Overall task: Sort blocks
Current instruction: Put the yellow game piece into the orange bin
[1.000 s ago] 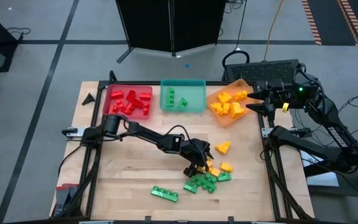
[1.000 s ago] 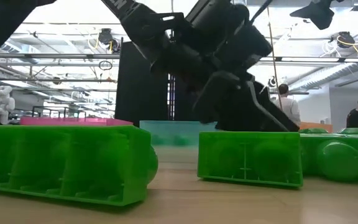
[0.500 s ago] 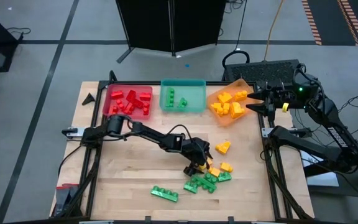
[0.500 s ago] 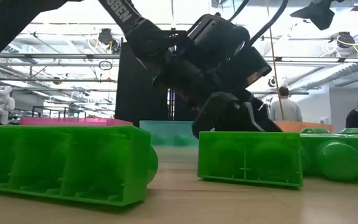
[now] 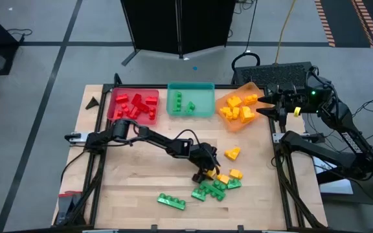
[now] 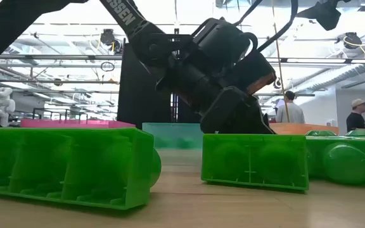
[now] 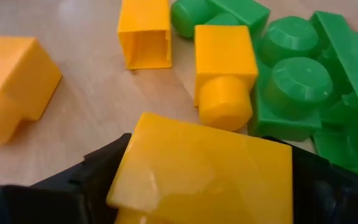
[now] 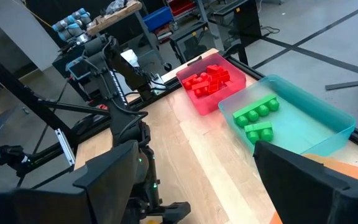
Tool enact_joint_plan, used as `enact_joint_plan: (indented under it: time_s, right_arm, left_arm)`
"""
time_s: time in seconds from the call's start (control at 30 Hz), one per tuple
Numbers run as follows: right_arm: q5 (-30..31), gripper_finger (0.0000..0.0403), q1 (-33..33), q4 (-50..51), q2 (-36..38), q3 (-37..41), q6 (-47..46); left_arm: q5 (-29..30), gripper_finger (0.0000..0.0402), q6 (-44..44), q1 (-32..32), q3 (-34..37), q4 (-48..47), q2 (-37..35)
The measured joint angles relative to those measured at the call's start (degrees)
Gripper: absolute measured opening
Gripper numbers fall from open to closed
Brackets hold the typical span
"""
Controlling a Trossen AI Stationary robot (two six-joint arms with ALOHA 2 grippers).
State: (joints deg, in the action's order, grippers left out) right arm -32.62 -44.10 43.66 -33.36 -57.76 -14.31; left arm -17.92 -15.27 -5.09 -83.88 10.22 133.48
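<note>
My left gripper (image 5: 207,171) is low over the loose pile at the table's near middle, closing on a yellow block (image 7: 204,165). Around it lie more yellow blocks (image 5: 232,153) (image 7: 225,68) and a cluster of green blocks (image 5: 212,189); a long green one (image 5: 171,201) lies alone nearer the front. In the low view green blocks (image 6: 255,160) stand in front of the left gripper (image 6: 233,117). My right gripper (image 5: 264,107) hangs open and high by the orange tray (image 5: 238,107), its fingers wide apart in the right wrist view (image 8: 194,186). My left gripper has the yellow block's two opposite sides (image 7: 129,168) between its two fingers (image 7: 86,180), coming slanting down from the table's left. The block's smooth face is toward the wrist camera. Whether the block rests on the table or is lifted I cannot tell.
At the far edge stand a red tray (image 5: 133,105) with red blocks, a teal tray (image 5: 190,99) with green blocks and the orange tray with yellow blocks. Bare wood lies on the table's left half. People stand in the room behind.
My left gripper has sunk toward the pile, rolled a little, and drawn its fingers in on the yellow block. The blocks around it lie where they were.
</note>
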Motion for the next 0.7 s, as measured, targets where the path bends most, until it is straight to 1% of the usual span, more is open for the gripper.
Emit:
enact_joint_plan:
  time_s: [0.13, 0.37, 0.5, 0.63, 0.7]
  right_arm:
    - [0.0, 0.0318, 0.0, 0.0, 0.0, 0.0, 0.0]
    - [0.0, 0.0318, 0.0, -0.1, 0.0, 0.0, 1.2]
    - [0.0, 0.0318, 0.0, -0.8, 0.0, 0.0, 3.7]
    - [-0.4, 0.0318, 0.0, -4.7, 0.0, 0.0, 5.1]
    - [-0.5, 0.0318, 0.0, -6.4, 0.0, 0.0, 6.9]
  left_arm:
    - [0.8, 0.0312, 2.8, 0.3, 0.0, 0.2, -0.1]
    - [6.4, 0.0304, 8.1, 0.6, 0.4, -0.3, -2.2]
    - [8.2, 0.0303, 11.0, 0.8, 0.4, -1.1, -5.9]
    - [8.5, 0.0303, 12.0, 1.0, 0.3, -2.2, -10.2]
    - [10.1, 0.0303, 12.0, 1.1, 0.3, -4.2, -12.8]
